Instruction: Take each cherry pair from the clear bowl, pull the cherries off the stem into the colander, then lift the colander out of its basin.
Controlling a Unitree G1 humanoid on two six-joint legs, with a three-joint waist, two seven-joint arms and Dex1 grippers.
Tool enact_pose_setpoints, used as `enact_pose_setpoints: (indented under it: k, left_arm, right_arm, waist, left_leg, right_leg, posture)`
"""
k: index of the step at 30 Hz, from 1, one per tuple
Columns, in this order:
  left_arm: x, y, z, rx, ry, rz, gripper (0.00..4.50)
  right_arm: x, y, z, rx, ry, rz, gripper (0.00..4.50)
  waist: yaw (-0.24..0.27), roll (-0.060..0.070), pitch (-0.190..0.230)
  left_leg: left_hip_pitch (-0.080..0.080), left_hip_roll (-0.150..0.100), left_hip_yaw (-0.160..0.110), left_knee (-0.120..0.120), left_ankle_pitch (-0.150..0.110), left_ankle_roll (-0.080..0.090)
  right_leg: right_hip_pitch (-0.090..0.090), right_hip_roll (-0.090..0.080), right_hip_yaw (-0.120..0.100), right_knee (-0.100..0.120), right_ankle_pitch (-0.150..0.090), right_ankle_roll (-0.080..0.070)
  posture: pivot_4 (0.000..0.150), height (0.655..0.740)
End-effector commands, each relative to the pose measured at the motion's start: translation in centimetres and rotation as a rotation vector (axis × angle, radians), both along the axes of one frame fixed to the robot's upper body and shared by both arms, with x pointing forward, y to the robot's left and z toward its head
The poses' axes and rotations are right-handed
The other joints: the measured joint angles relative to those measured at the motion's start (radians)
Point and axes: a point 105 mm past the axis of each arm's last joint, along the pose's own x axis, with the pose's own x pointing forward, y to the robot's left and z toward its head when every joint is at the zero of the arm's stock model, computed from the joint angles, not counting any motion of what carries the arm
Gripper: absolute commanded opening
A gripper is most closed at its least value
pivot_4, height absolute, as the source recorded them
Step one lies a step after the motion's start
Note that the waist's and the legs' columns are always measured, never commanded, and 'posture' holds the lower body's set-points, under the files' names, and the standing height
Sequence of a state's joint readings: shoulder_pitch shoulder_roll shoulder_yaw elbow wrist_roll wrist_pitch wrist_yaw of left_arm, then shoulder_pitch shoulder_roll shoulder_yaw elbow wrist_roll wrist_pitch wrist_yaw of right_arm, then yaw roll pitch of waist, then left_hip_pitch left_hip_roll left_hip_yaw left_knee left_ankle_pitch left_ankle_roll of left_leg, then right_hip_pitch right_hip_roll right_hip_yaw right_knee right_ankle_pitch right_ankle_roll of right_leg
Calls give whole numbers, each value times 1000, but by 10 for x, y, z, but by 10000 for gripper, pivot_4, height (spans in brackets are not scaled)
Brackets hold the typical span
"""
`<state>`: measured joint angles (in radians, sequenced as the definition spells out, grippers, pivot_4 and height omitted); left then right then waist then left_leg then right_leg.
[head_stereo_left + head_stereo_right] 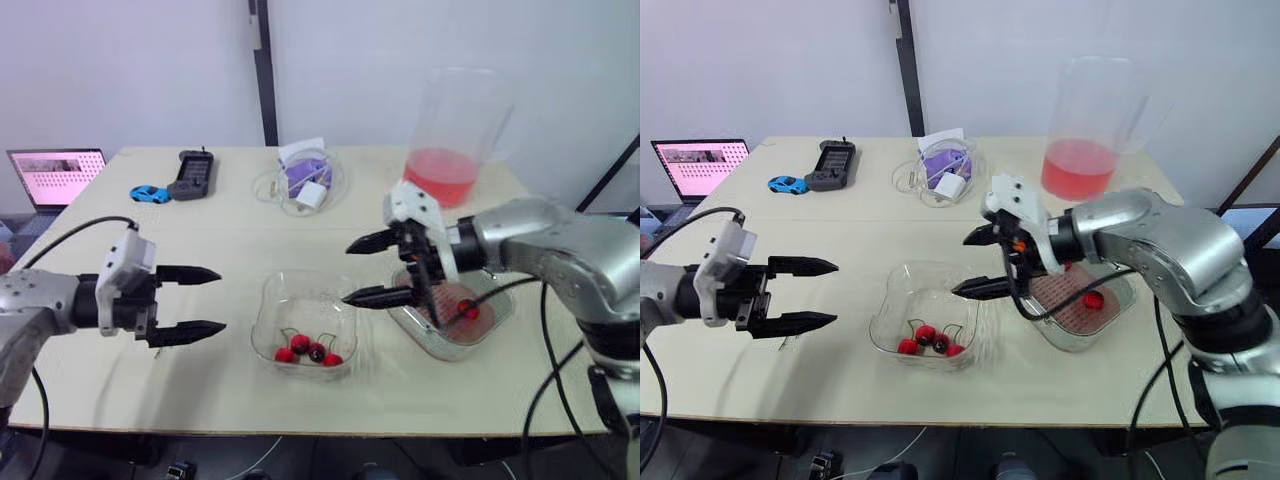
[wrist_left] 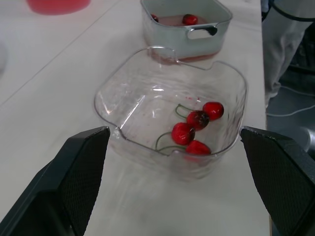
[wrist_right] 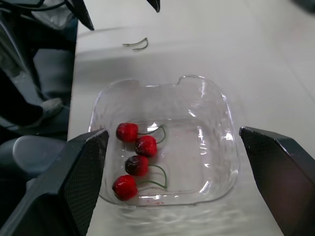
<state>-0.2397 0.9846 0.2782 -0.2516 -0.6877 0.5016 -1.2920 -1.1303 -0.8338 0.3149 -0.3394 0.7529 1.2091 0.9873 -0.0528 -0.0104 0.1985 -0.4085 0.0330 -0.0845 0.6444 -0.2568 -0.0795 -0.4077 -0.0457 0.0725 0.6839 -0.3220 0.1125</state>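
Left gripper [image 1: 222, 300] and right gripper [image 1: 346, 272] both spread wide, empty, either side of clear square plastic bowl [image 1: 300, 305] holding four red stemmed cherries [image 1: 308, 350].

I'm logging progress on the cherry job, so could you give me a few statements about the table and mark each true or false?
1. The bowl holds four cherries. True.
2. The left tool is shut on a cherry pair. False: it is open and empty, beside the bowl.
3. The colander is empty. False: at least one red cherry lies in it.
4. The right tool is open. True.
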Motion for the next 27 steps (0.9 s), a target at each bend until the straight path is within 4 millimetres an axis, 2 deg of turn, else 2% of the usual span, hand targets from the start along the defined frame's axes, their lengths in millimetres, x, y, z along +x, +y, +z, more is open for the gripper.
enact_pose_setpoints:
  k: [1, 6, 16, 21, 27]
  left_arm:
    - [-3, -4, 4, 4, -39, -6, 44455]
    - [-4, -6, 1, -1, -57, 20, 44455]
    - [-6, -3, -1, 7, -75, 88, 44455]
    - [-5, 1, -1, 10, -78, 124, 44455]
    - [-3, 2, -2, 15, -78, 128, 44455]
  right_arm:
    - [5, 13, -7, -123, 61, -19, 45000]
    - [26, 31, -37, -274, 62, -92, 45000]
    - [30, 61, -93, -362, 48, -99, 45000]
    - [26, 70, -106, -367, 57, -99, 45000]
    - [27, 71, -117, -388, 51, -117, 45000]
  waist:
    - [0, 0, 0]
    - [2, 0, 0]
    - [3, -1, 0]
    - [1, -1, 0]
    - [0, -1, 0]
  left_leg:
    - [0, 0, 0, -1, 0, 0]
    - [-1, -1, 0, 1, 0, 0]
    - [-1, 0, 0, 1, 0, 0]
    - [-1, 0, -1, 1, 0, 0]
    - [-1, -1, -1, 1, 0, 0]
  right_leg:
    - [0, 0, 0, 0, 0, 0]
    - [0, -1, 0, 0, 0, 0]
    - [-1, -1, 0, 1, 0, 0]
    - [-1, -1, 0, 1, 0, 0]
    - [-1, -1, -1, 1, 0, 0]
  posture:
    - [1500, 7332]
    - [1500, 7332]
    - [1500, 7332]
    - [1500, 7332]
    - [1500, 7332]
